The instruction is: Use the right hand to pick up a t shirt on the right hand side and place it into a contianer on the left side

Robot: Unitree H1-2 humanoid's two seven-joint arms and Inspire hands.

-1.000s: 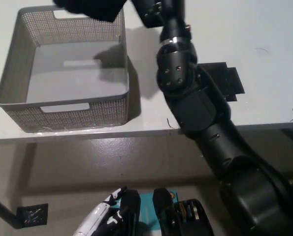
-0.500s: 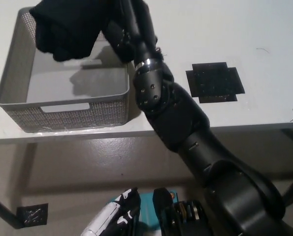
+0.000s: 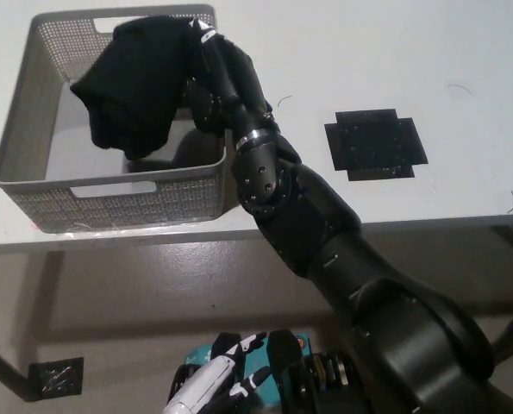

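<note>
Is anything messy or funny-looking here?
Nothing looks broken or spilled. The right hand holds a bunched black t-shirt over the grey basket, not yet let go. The left hand rests low by the robot's body.

The black shirt [image 3: 135, 82] hangs over the grey basket [image 3: 19, 112] and hides much of its floor and part of its far and right walls, and black on black makes it hard to tell where the shirt ends and the right hand [image 3: 206, 65] begins, so that hand's fingers cannot be made out. The white left hand [image 3: 217, 384] is cut off by the bottom edge, only part of it showing. The table [image 3: 463, 52] runs out of frame at the top, left and right.
</note>
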